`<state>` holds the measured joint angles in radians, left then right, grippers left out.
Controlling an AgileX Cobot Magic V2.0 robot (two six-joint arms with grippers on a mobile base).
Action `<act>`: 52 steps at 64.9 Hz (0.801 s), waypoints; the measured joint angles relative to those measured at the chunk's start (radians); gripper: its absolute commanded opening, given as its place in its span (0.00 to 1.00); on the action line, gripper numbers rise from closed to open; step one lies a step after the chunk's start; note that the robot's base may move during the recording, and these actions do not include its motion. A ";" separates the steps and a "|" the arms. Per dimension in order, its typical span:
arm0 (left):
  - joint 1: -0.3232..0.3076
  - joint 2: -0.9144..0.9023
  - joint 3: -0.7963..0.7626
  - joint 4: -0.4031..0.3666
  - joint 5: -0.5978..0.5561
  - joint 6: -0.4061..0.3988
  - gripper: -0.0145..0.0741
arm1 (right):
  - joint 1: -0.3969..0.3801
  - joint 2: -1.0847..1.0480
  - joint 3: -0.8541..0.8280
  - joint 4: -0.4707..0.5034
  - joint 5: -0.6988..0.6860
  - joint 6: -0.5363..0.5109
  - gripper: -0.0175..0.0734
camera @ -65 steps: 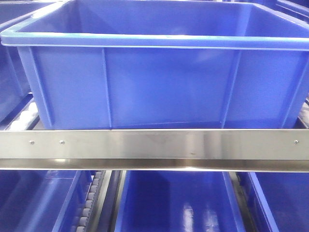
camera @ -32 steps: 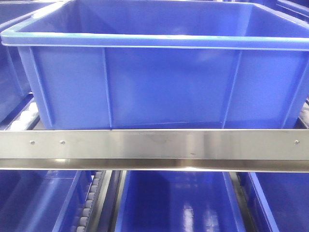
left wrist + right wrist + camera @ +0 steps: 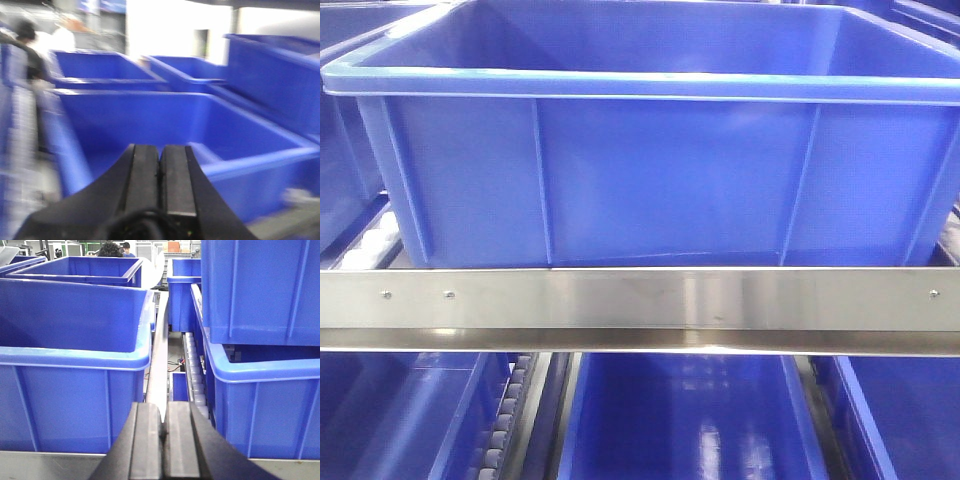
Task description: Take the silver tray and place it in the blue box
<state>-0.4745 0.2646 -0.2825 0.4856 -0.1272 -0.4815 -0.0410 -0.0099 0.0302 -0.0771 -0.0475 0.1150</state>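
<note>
Front view: large deep rectangular blue plastic crate, thick lipped rim, vertical ribs on the near wall, filling the upper two thirds of the frame. Seated behind a horizontal brushed stainless-steel rail crossing the frame from left to right edge. Further blue plastic crates visible below the rail, with a strip of grey conveyor rollers at lower left.

Silver tray: not visible in any view; position cannot be told.

Left wrist view, motion-blurred: black left gripper at bottom centre, fingers pressed together, nothing between them. Open blue crate directly beyond the fingertips, more crates behind and at right.

Right wrist view: black right gripper at bottom centre, fingers closed against each other, holding nothing. Blue crates at left and right of the frame, stacked at upper right; roller track running up the gap between them.
</note>
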 measured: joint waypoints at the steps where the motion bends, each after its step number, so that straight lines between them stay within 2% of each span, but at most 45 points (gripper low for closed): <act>1: 0.008 -0.013 0.000 -0.070 0.014 0.083 0.06 | 0.000 0.000 0.000 0.000 0.000 0.000 0.25; 4: 0.035 -0.048 0.000 -0.203 0.058 0.233 0.06 | 0.000 0.000 0.000 0.000 0.000 0.000 0.25; 7: 0.071 -0.088 0.001 -0.289 0.113 0.317 0.06 | 0.000 0.000 0.000 0.000 0.000 0.000 0.25; 13: 0.171 -0.169 0.032 -0.362 0.191 0.389 0.05 | 0.000 0.000 0.000 0.000 0.000 0.000 0.25; 20: 0.273 -0.244 0.125 -0.417 0.175 0.409 0.05 | 0.000 0.000 0.000 0.000 0.000 0.000 0.25; 27: 0.334 -0.272 0.213 -0.456 0.158 0.413 0.05 | 0.000 0.000 0.000 0.000 0.000 0.000 0.25; 34: 0.350 -0.276 0.268 -0.479 0.152 0.415 0.05 | 0.000 0.000 0.000 0.000 0.000 0.000 0.25; 39: 0.353 -0.276 0.304 -0.486 0.107 0.415 0.05 | 0.000 0.000 0.000 0.000 0.000 0.000 0.25; 52: 0.353 -0.276 0.311 -0.486 0.058 0.415 0.05 | 0.000 0.000 0.000 0.000 0.000 0.000 0.25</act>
<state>-0.1218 -0.0111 0.0282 0.0000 -0.0696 -0.0669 -0.0410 -0.0099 0.0302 -0.0771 -0.0475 0.1145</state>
